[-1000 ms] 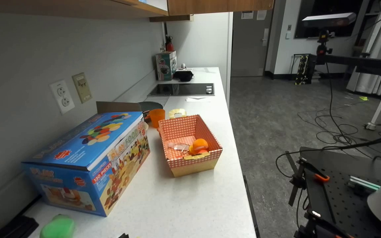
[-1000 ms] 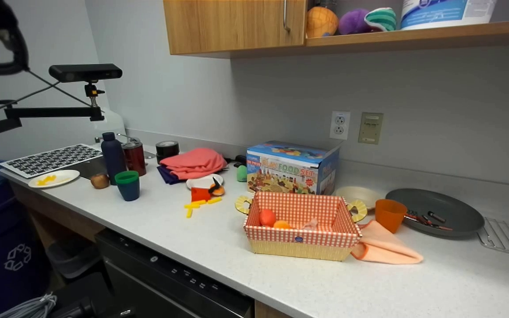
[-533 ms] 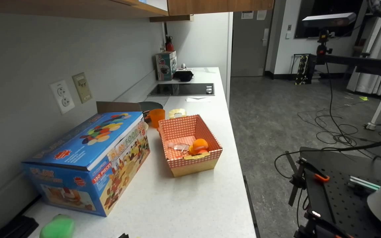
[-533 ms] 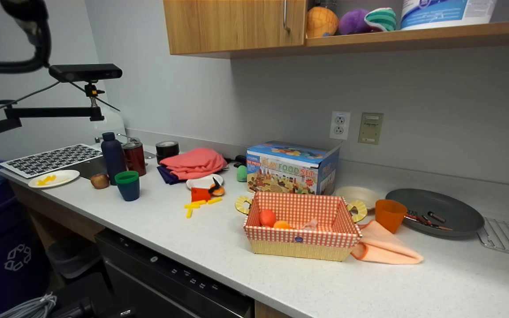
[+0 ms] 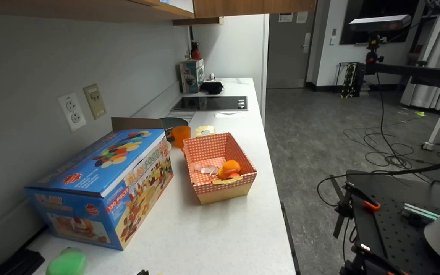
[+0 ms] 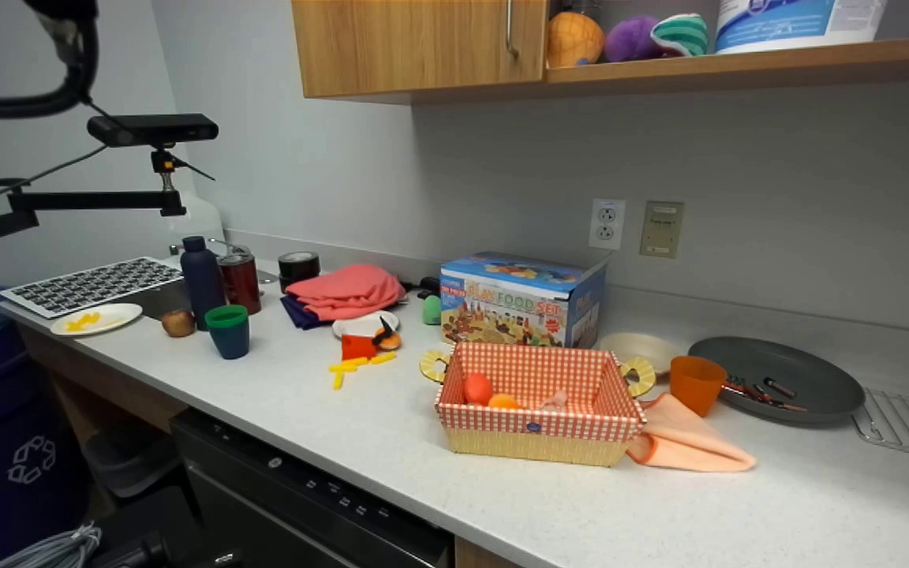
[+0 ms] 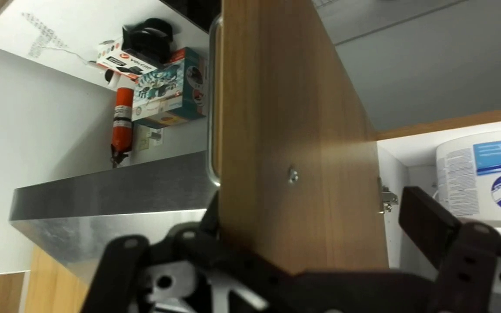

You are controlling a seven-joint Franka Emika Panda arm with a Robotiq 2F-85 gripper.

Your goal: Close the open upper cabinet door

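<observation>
The upper cabinet door (image 7: 320, 130), a flat, plain, light-brown wooden panel with fine straight grain, stands swung out above the white speckled counter (image 6: 391, 442) and is seen obliquely in my wrist view. From left to right it bears a slim silver metal handle (image 7: 211, 108), a small metal screw (image 7: 293, 175) on the inner face and a metal hinge (image 7: 387, 201); past the hinge, a white plastic bucket (image 7: 481, 178) with blue print sits within the white-lined wooden cabinet (image 7: 446, 124).

Compared with half a second earlier, the thick black curved hose (image 6: 32, 106), upper left in an exterior view, lies farther right and slightly higher. On the counter, three things hold their places: the navy cylindrical bottle (image 6: 203, 288) toward the left end, the blue printed cardboard box (image 6: 518, 315) by the back edge and the red-checked rectangular basket (image 6: 533, 443) nearer the front edge.

My claw (image 7: 313, 206) is spread wide, its two black fingers (image 7: 426, 221) well apart. The door passes between them in the wrist view: the finger at the left shows just beside the handle side of the panel, contact uncertain; the finger at the right shows to the right of the hinge, apart from the panel.
</observation>
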